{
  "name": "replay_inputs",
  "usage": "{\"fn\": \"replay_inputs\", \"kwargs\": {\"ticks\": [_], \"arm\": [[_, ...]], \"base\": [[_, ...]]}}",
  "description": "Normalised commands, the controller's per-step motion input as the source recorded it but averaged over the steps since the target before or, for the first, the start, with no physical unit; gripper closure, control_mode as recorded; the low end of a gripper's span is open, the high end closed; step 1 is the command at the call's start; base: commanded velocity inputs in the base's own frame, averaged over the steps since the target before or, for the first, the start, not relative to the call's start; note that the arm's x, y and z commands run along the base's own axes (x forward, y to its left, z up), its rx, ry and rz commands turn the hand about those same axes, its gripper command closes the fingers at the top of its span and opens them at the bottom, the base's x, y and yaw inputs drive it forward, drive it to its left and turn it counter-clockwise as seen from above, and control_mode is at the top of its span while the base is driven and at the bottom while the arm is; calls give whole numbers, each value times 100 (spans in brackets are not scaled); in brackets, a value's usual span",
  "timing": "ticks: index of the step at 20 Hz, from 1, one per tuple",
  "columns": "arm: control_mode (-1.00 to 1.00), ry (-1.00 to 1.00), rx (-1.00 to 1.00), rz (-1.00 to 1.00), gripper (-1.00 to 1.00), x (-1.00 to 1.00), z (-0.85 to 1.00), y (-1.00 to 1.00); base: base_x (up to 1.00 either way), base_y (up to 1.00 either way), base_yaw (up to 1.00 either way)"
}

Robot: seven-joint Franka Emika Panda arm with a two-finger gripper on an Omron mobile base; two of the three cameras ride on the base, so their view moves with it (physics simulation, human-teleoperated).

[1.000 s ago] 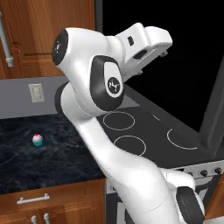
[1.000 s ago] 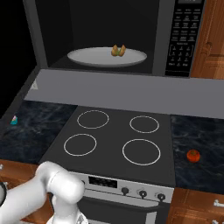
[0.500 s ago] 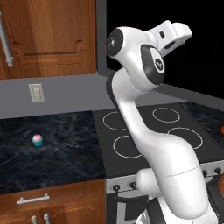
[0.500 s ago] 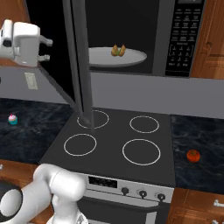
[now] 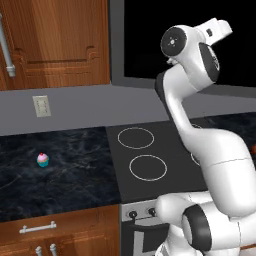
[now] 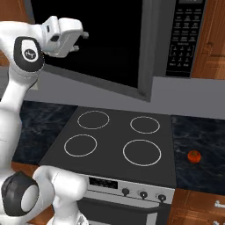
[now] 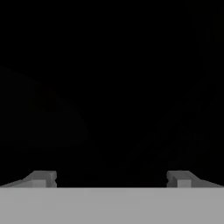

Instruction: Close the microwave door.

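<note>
Microwave door (image 6: 101,48), a glossy black panel with a grey frame edge, hangs partly swung in over the stovetop (image 6: 116,143), its free edge standing out a little from the microwave (image 6: 184,39) body and its keypad at the upper right of the right base view. In the left base view the same door (image 5: 150,45) fills the top right as a black sheet.

Going left to right in the left base view: a wooden cabinet (image 5: 55,42) with a metal handle, a wall outlet (image 5: 41,105) below it, a small pink cupcake (image 5: 43,159) on the dark marble desk (image 5: 55,175), then the stovetop's white rings, then the arm.

The gripper (image 6: 81,40) is raised at the door's face, close to or against the glossy panel; contact cannot be told. In the hand view the two fingertips (image 7: 43,178) stand wide apart with only blackness ahead.

A red tomato (image 6: 194,156) lies on the desk right of the stovetop.
</note>
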Motion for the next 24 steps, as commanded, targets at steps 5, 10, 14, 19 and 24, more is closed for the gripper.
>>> {"fn": "replay_inputs", "kwargs": {"ticks": [5, 10, 14, 19, 24], "arm": [[-100, -7, 6, 26, -100, 84, 0, -31], [-100, -7, 4, 22, -100, 89, 0, -14], [-100, -4, 0, 18, -100, 76, 0, -3], [-100, -2, 0, 14, -100, 25, 0, 0], [-100, 0, 0, 3, -100, 0, 0, 0]], "base": [[0, 0, 0], [0, 0, 0], [0, 0, 0], [0, 0, 0], [0, 0, 0]]}}
